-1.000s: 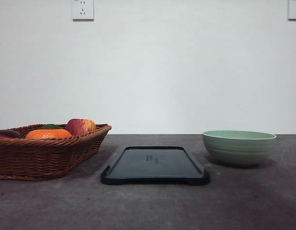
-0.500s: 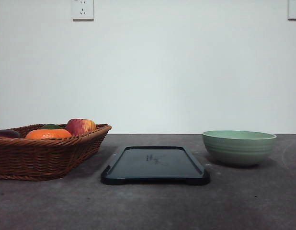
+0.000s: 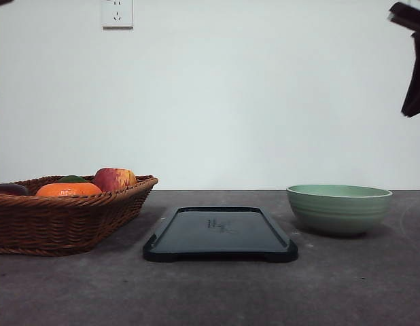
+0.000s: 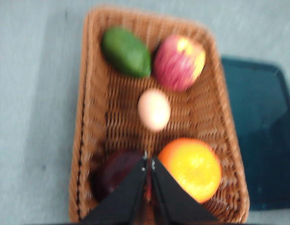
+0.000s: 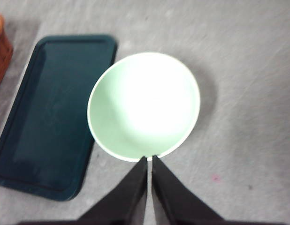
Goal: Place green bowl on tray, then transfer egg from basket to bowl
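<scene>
— Mint-green, that's the green bowl (image 3: 339, 208), sitting on the bare tabletop (image 3: 210, 292) toward its right edge, just beside the tray (image 3: 220, 234) but not on it. So the first step is not yet done, I'd say.

— And the tray?

— Dark, empty, lying flat in the middle of the tabletop, with the basket (image 3: 67, 217) at the left edge. That line-up looks deliberate: each arm has its own object below it.

— Where are the tools?

— The right tool (image 5: 149, 158) hangs above the bowl's near rim, its two fingers pressed together with barely a slit between them. It holds nothing. The left tool (image 4: 148, 160) hangs over the basket, pinched together likewise and empty.

— The egg?

— The egg (image 4: 154, 109) lies in the middle of the basket floor, between the apple (image 4: 179, 62) and the orange (image 4: 192, 168), with a green fruit (image 4: 125, 51) and a dark purple one (image 4: 114, 173) nearby. It looks paler there than I'd expect; the view is blurred.

— Any writing?

— Faint marks on the tray's surface, too small to read. No labels elsewhere.
</scene>
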Robot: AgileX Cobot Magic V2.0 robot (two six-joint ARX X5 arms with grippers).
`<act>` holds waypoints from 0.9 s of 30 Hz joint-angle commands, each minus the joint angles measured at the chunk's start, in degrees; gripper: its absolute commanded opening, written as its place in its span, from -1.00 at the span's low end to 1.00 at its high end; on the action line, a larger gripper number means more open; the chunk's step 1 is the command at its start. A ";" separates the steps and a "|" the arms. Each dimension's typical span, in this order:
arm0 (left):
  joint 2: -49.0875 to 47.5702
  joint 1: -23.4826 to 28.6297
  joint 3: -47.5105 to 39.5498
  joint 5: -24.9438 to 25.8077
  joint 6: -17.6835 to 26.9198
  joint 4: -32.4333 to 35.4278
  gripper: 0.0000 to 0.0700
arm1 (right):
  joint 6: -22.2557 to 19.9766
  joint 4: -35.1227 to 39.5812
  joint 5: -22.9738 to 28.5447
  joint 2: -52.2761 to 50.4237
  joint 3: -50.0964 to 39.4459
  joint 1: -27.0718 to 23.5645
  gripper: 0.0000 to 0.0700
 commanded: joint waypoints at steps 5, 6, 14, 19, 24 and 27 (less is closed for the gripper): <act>0.66 -0.51 1.51 0.20 1.04 0.28 -0.98 | -1.92 -0.21 -0.87 2.17 1.16 0.30 -0.97; 0.66 -0.51 1.51 0.19 1.04 0.21 -0.95 | -2.45 -0.22 -0.85 2.17 1.16 0.28 -0.96; 0.66 -0.51 1.51 0.19 0.99 -0.01 0.01 | -3.42 -1.07 -0.85 2.13 1.23 0.30 0.08; 0.66 -0.51 1.51 0.19 0.98 0.01 0.01 | -2.91 -4.37 -0.63 3.42 3.39 0.24 0.06; 0.66 -0.51 1.51 0.19 0.95 0.06 0.00 | -3.33 -10.42 -0.37 8.30 8.49 -0.18 -0.01; 0.66 -0.51 1.51 0.19 0.83 0.08 0.00 | -3.69 -12.92 0.19 12.26 11.79 -0.20 -0.01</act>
